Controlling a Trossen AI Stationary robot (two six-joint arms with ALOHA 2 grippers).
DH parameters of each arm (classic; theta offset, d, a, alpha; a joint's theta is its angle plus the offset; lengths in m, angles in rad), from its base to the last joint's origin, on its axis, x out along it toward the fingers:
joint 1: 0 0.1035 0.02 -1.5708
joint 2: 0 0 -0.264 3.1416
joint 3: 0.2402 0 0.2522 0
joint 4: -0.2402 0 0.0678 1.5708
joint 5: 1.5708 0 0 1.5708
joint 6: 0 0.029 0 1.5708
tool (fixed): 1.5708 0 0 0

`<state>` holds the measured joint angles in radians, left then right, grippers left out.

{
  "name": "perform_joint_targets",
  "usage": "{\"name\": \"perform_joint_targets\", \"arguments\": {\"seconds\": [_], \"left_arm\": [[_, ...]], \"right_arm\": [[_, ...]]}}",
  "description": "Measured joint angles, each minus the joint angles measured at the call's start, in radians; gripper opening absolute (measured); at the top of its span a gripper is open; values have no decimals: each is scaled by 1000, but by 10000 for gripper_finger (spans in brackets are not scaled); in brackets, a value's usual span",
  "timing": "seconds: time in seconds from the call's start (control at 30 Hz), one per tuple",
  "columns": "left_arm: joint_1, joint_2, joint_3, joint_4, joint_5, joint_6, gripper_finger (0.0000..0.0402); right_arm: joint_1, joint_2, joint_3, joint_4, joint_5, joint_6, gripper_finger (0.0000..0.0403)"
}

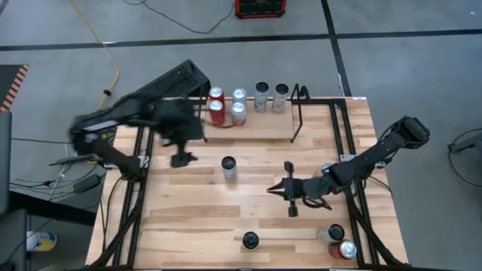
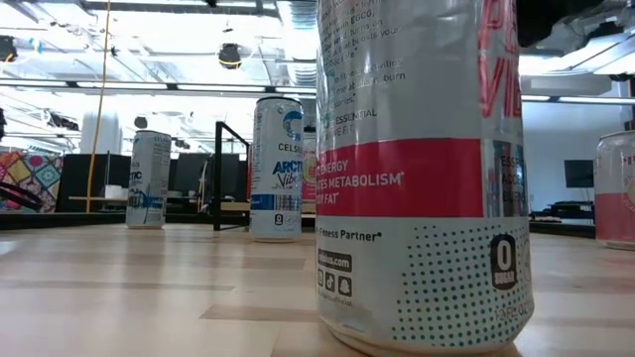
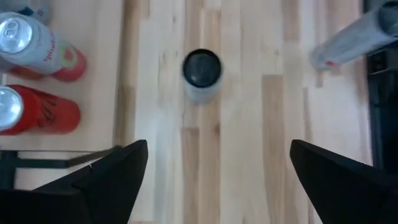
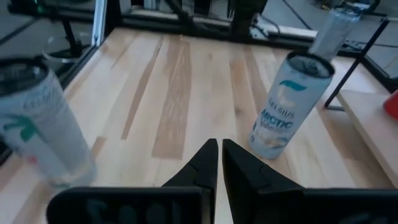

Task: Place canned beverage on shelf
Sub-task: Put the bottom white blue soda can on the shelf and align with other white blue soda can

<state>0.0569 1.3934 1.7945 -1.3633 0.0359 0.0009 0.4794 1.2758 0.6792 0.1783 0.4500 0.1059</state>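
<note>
Several cans stand upright on the shelf (image 1: 297, 113) at the table's far edge, among them two red ones (image 1: 217, 102) (image 3: 43, 112). One white can with a dark top (image 1: 229, 167) (image 3: 201, 68) (image 4: 289, 106) stands alone at the table's middle. My left gripper (image 1: 181, 156) (image 3: 217, 149) hovers open above the table, to that can's left and in front of the shelf's left end, with nothing between its fingers. My right gripper (image 1: 290, 192) (image 4: 219, 162) is shut and empty, low over the table, to the lone can's right.
More cans stand by the near edge (image 1: 250, 241), (image 1: 335, 233), (image 1: 346, 250); one of them fills the low view (image 2: 417, 169). Black tubular rails run along the table's left (image 1: 128, 218) and right (image 1: 354, 150) sides. The lone white can stands between the grippers.
</note>
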Motion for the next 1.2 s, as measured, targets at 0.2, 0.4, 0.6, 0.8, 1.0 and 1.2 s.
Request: {"name": "perform_joint_targets", "arguments": {"seconds": [0.2,0.4,0.6,0.8,1.0,1.2], "left_arm": [[-123,-459,-628,527,-173,-165,379],[-223,-783,-1327,1201,-233,-238,379],[-238,-844,-1784,1776,-235,-336,379],[-269,-847,-1753,1745,-224,-220,379],[-297,-887,-1752,1726,-226,-130,379],[-308,-926,-1752,1716,-225,-79,379]], "right_arm": [[-28,0,0,120,-2,-8,49],[-78,2,0,284,-8,-30,49],[-161,70,88,271,-79,15,49],[-230,181,254,87,-122,16,50],[-288,248,370,34,-139,-35,72],[-350,296,401,22,-195,-27,142]]}}
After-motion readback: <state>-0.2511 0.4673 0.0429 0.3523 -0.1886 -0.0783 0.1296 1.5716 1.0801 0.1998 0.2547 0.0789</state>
